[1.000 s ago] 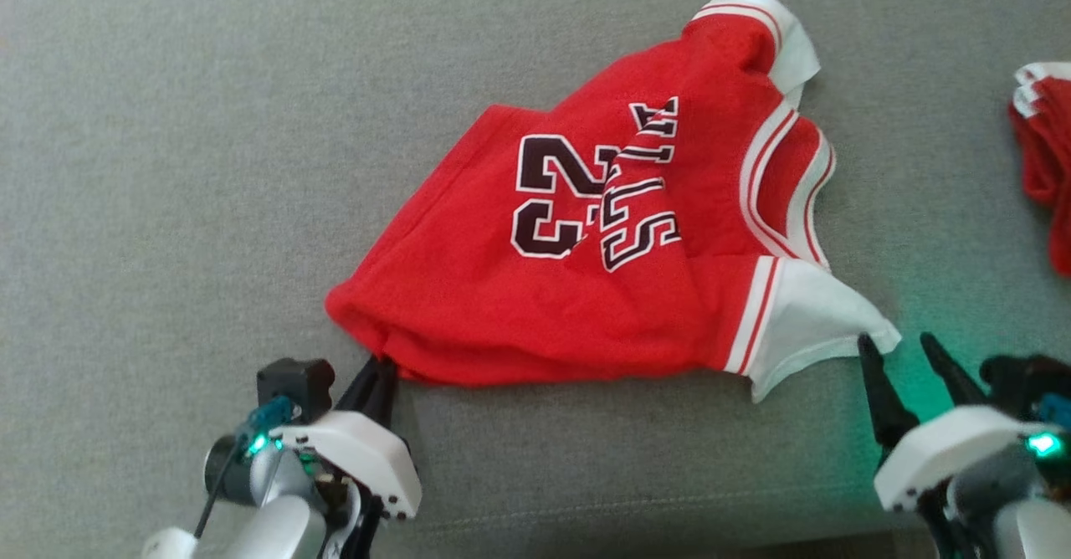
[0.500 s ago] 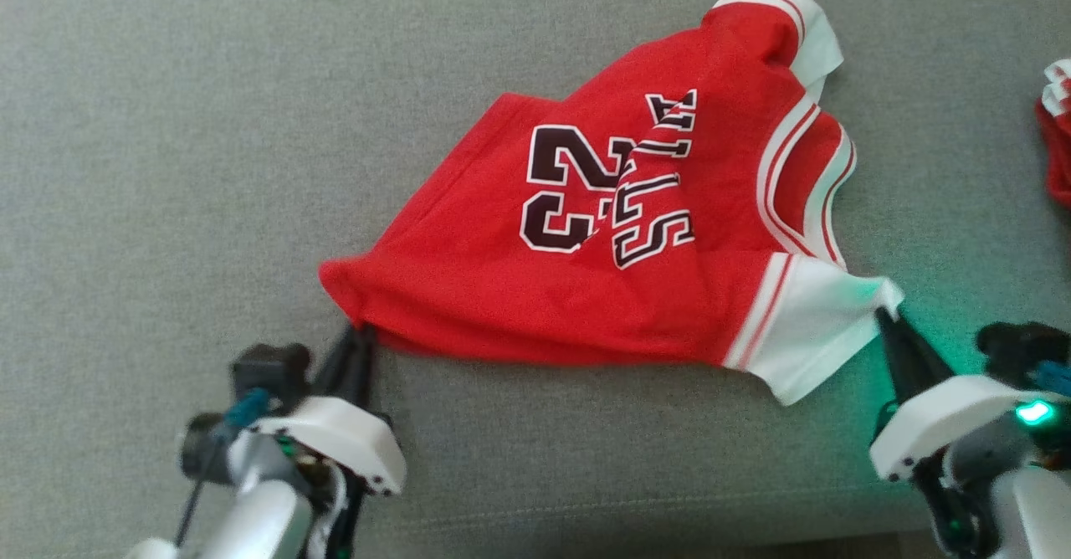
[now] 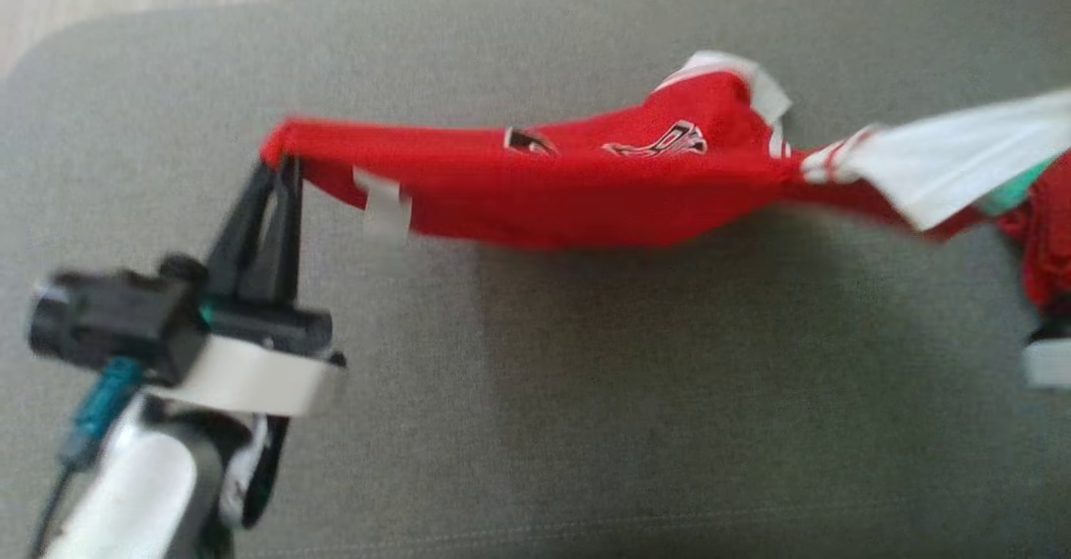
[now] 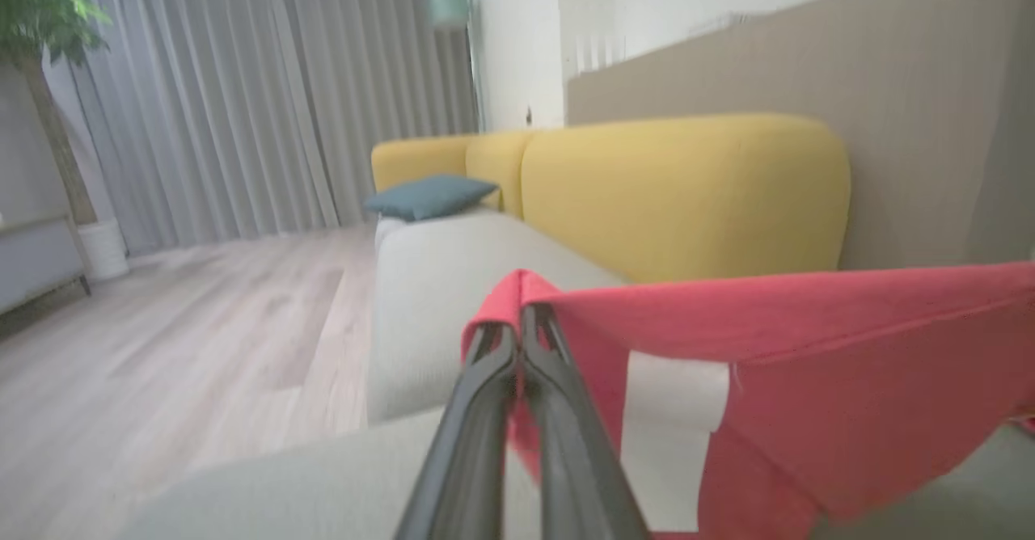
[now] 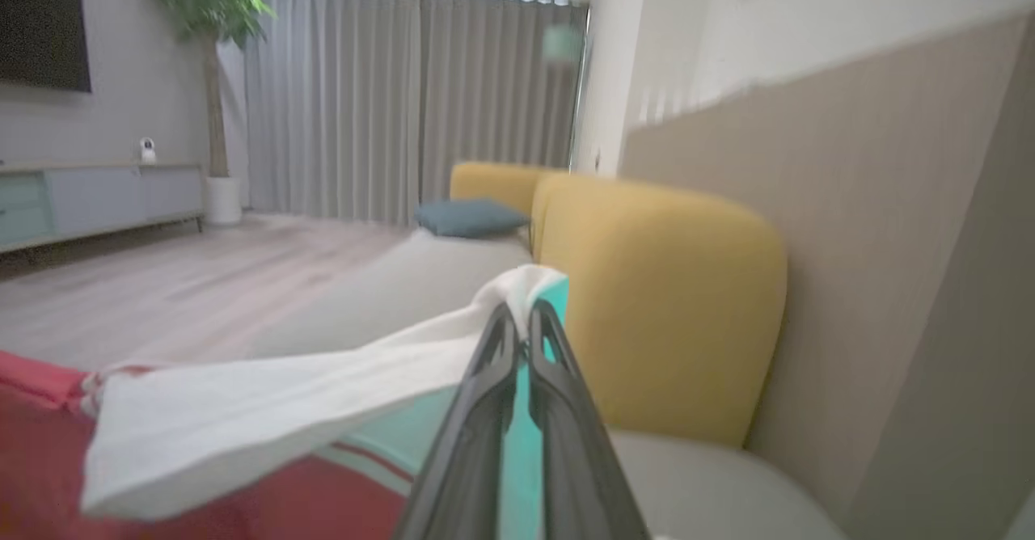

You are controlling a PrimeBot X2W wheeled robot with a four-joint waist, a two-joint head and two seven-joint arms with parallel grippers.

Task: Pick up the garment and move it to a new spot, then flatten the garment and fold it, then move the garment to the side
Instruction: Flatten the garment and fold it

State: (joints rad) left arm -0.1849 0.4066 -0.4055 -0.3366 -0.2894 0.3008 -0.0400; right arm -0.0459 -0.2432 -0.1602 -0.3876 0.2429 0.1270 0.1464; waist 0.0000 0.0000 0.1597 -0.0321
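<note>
The red jersey (image 3: 586, 199) hung stretched like a hammock just above the grey sofa seat (image 3: 586, 425), its slack middle sagging toward the cushion. At the left, the left gripper (image 3: 283, 170) was pinched tight on the red hem corner. At the right, the right gripper (image 5: 524, 314) was clamped on the white sleeve (image 3: 945, 161). The cloth looked light, soft and limp, likely to bunch or slide, so hems and corners seemed the sensible places to hold.

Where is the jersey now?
In the head view the red jersey hangs stretched above the grey sofa seat, its ends held by the left gripper and right gripper.
</note>
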